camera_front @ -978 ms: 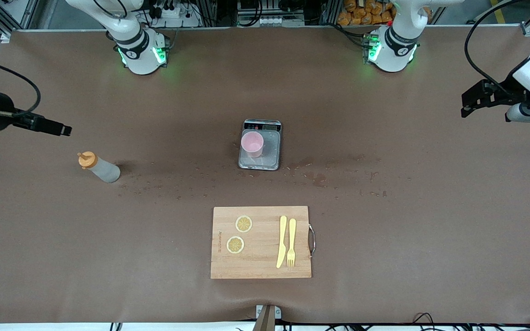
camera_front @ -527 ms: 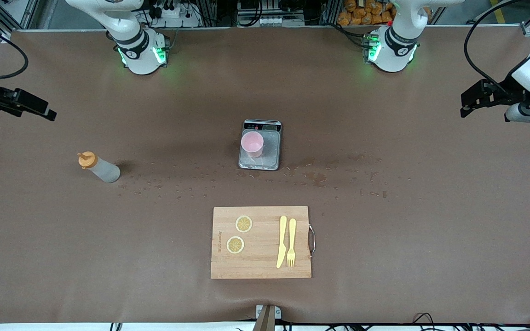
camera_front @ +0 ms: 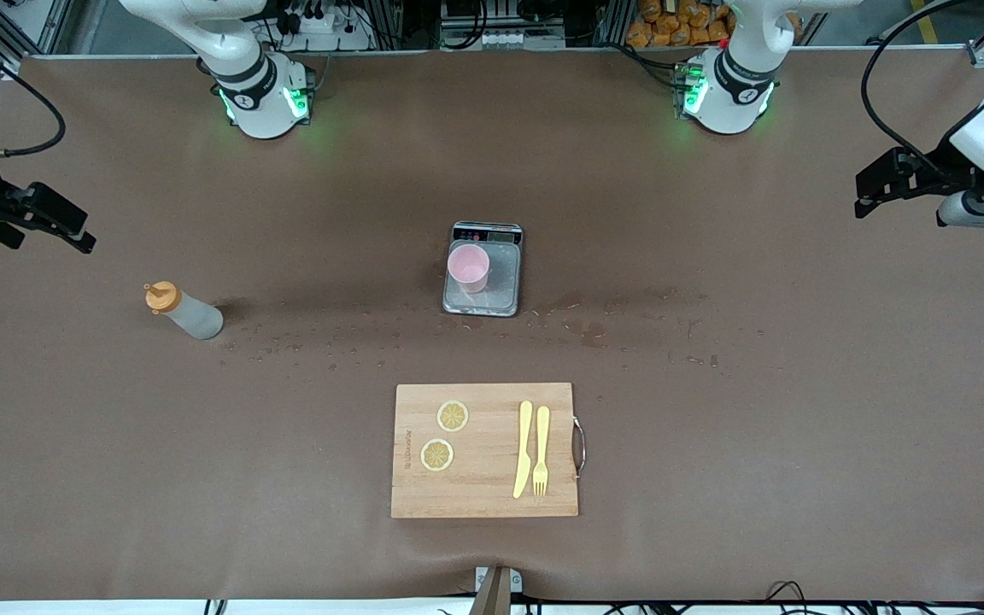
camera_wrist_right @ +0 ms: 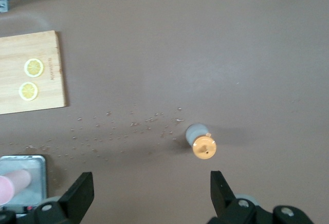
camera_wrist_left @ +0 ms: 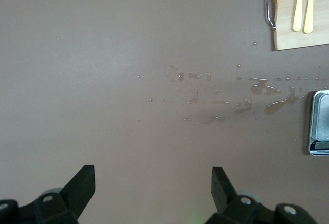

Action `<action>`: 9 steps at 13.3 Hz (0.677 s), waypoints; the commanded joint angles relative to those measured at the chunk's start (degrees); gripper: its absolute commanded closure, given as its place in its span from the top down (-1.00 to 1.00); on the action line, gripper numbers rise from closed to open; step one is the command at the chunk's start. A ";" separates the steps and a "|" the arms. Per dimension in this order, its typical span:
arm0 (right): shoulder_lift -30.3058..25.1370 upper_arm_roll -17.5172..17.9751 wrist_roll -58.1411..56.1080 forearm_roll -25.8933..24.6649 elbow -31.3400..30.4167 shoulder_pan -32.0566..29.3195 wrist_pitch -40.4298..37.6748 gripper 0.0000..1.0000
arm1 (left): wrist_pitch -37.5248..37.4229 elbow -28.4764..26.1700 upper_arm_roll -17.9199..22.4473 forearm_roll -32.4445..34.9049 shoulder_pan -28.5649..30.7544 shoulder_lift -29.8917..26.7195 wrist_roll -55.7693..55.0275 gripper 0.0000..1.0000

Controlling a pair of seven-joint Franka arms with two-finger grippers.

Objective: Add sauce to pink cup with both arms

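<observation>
The sauce bottle point(camera_front: 185, 313), translucent with an orange nozzle cap, stands on the table toward the right arm's end. In the right wrist view it point(camera_wrist_right: 201, 141) shows from above, just past the fingertips. The pink cup point(camera_front: 467, 265) stands on the grey scale plate point(camera_front: 496, 286) at mid-table; its edge shows in the right wrist view point(camera_wrist_right: 7, 188). My right gripper point(camera_front: 73, 229) point(camera_wrist_right: 150, 183) is open and empty, over bare table at the right arm's end, apart from the bottle. My left gripper point(camera_front: 863, 195) point(camera_wrist_left: 152, 175) is open and empty, waiting over the left arm's end.
A wooden cutting board point(camera_front: 483, 450) with two lemon slices point(camera_front: 453, 416), a yellow knife and a fork point(camera_front: 541, 461) lies nearer the front camera than the scale. Wet spots point(camera_front: 594, 329) are scattered across the brown cloth between the bottle and the scale and toward the left arm's end.
My right gripper has drawn back toward the right arm's end of the table and shifted a little. The left arm, bottle and cup have not moved.
</observation>
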 commanded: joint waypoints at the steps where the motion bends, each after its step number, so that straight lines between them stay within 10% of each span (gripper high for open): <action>1: 0.48 0.05 -1.74 -1.94 -0.97 0.31 2.56 1.00 | 0.37 -0.50 -0.18 -1.39 0.49 -0.73 -0.01 1.00; 9: 1.53 0.05 -4.11 -2.12 -0.18 0.04 2.92 1.00 | 0.37 -0.50 -0.26 -1.39 0.49 -0.81 -0.01 1.00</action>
